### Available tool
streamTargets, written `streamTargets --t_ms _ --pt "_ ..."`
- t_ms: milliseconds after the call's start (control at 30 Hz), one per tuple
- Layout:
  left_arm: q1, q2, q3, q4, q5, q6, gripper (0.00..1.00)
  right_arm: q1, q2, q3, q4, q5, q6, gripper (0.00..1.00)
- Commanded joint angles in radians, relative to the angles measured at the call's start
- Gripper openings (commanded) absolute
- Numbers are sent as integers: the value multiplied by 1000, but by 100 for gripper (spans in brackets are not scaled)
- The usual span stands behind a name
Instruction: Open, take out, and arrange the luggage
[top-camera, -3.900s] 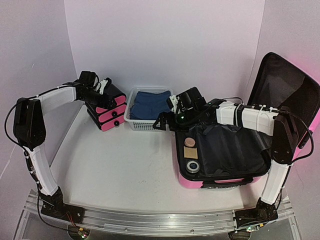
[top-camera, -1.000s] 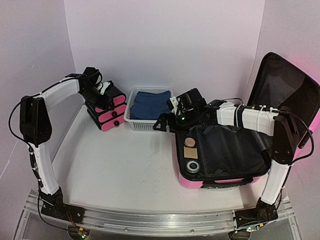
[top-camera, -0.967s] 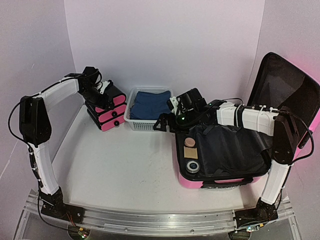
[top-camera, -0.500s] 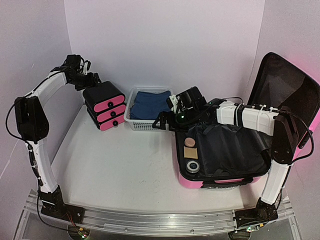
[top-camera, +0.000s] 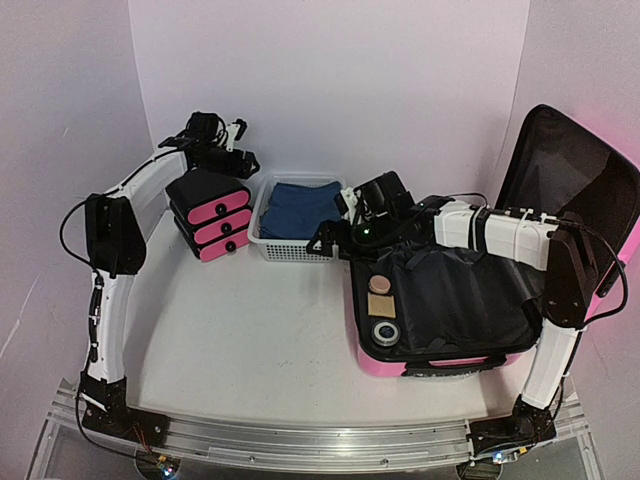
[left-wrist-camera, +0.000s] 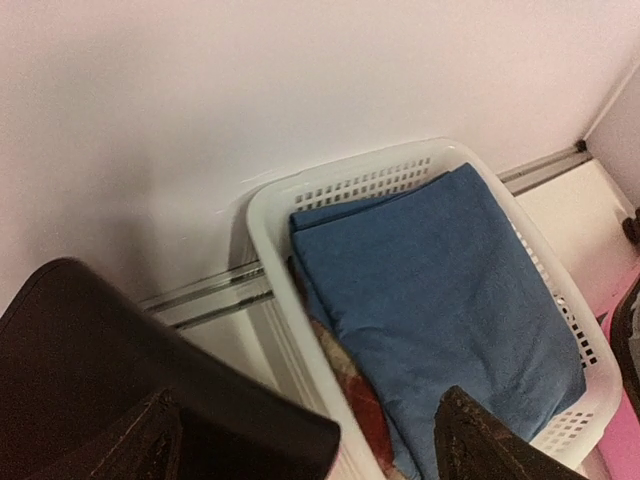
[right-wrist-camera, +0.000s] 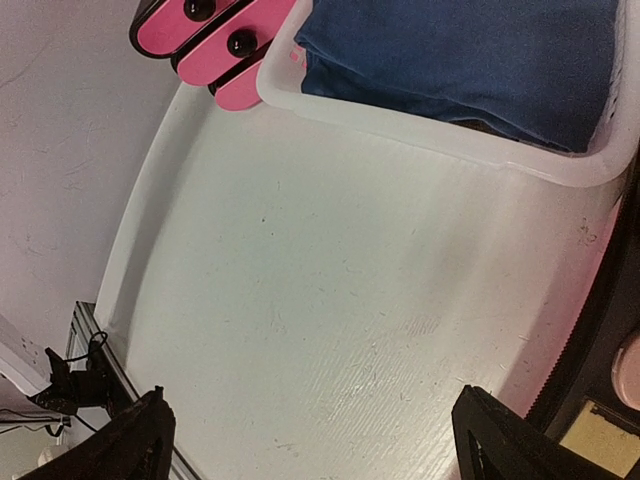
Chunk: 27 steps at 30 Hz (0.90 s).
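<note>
The luggage (top-camera: 372, 362), a large pink hard-shell case, lies open at the right with its lid (top-camera: 575, 185) standing up and black lining (top-camera: 460, 295) across its base. My right gripper (top-camera: 325, 243) hovers open over the table just left of its rim (right-wrist-camera: 605, 335), nothing between the fingertips (right-wrist-camera: 315, 440). My left gripper (top-camera: 243, 160) hangs open at the back, above the gap between the drawer unit and the basket; in the left wrist view the fingertips (left-wrist-camera: 310, 450) are empty.
A black drawer unit with pink fronts (top-camera: 210, 215) stands back left. Beside it a white mesh basket (top-camera: 262, 235) holds folded blue cloth (left-wrist-camera: 440, 290) over a red patterned item (left-wrist-camera: 365, 400). A tan disc (top-camera: 379, 285), a tan square (top-camera: 378, 303) and a ring-shaped object (top-camera: 385, 331) lie in the case's left side.
My left gripper left the drawer unit's top, rose toward the back wall, then swung right toward the basket, its jaws spreading a little. The right arm has barely moved.
</note>
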Motion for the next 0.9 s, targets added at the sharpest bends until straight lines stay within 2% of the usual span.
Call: streamTargets --t_ms 0,167,333,700,867 --pt "-19 74 140 40 10 122 87 -7 -24 11 15 6 -2 98" --pt "-36 140 189 16 34 164 85 -9 -35 -6 11 15 -2 98" --pt "-64 161 196 -93 -33 185 82 -9 -26 2 10 11 1 98" --pt "-73 -49 -94 -310 -298 161 78 -9 -5 12 19 -22 12 98" --pt "-73 -176 -266 -362 -327 134 75 -10 -16 4 30 -32 18 98"
